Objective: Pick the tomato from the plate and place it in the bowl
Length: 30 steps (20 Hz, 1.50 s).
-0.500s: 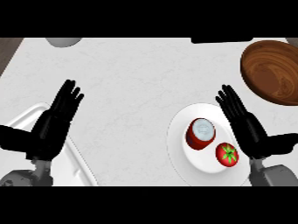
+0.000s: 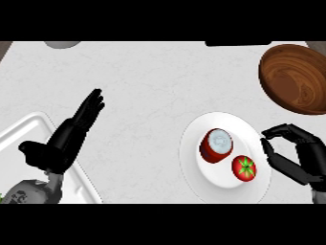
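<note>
A red tomato [image 2: 244, 168] with a green stem lies on the white plate [image 2: 193, 162] at the lower right. Beside it on the plate sits a red can [image 2: 217, 145]. My right hand [image 2: 301, 157] is just right of the plate, fingers curled inward toward the tomato, holding nothing and apart from it. The brown wooden bowl [image 2: 301, 79] stands at the upper right, beyond the plate. My left hand [image 2: 68, 134] rests open at the left, fingers straight and pointing up.
A white tray [image 2: 14, 139] lies at the lower left under my left forearm. A grey object [image 2: 63, 44] sits at the top left edge and a dark one [image 2: 236, 43] at the top.
My right hand has shifted right and down off the plate and its fingers have curled from straight to bent. The left hand has shifted slightly right.
</note>
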Tool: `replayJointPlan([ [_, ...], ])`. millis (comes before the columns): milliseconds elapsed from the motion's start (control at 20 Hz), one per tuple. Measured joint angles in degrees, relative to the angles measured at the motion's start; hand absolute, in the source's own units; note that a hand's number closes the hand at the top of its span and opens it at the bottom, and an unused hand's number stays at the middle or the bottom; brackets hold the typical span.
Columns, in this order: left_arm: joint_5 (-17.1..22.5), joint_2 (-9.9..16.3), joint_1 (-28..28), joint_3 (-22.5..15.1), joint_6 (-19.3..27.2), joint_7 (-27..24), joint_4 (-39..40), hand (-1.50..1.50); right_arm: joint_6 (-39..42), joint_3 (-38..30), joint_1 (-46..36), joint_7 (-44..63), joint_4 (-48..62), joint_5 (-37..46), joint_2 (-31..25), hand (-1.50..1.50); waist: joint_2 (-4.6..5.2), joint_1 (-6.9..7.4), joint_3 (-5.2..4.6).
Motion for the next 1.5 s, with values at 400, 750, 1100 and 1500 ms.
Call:
replayJointPlan([
  [400, -2.37, -1.02, -0.81, -1.39, -2.92, 1.79, -0.52, 0.0, -2.41, 2.74, -0.52, 0.88, 0.48, 11.23, -2.18, -1.5, 0.19, 1.76, 0.04],
  [750, -3.74, -2.55, -1.49, -2.49, -2.95, 1.27, 0.64, 0.0, 6.22, 7.91, -5.7, 17.84, -3.65, 21.6, -15.05, -1.5, 0.25, 2.53, -0.19],
  [1100, -4.36, -3.28, -1.01, -3.26, -3.34, 0.87, 0.82, 0.0, 27.41, 13.13, -10.98, 36.96, -9.66, 16.2, -23.1, -1.5, 0.25, 2.94, -0.23],
  [1500, -4.0, -2.73, -1.59, -0.18, -5.59, 0.6, 1.92, 0.0, 40.42, 14.72, -20.32, 59.3, -12.49, 5.11, -18.43, -1.5, 0.29, 2.61, -0.04],
])
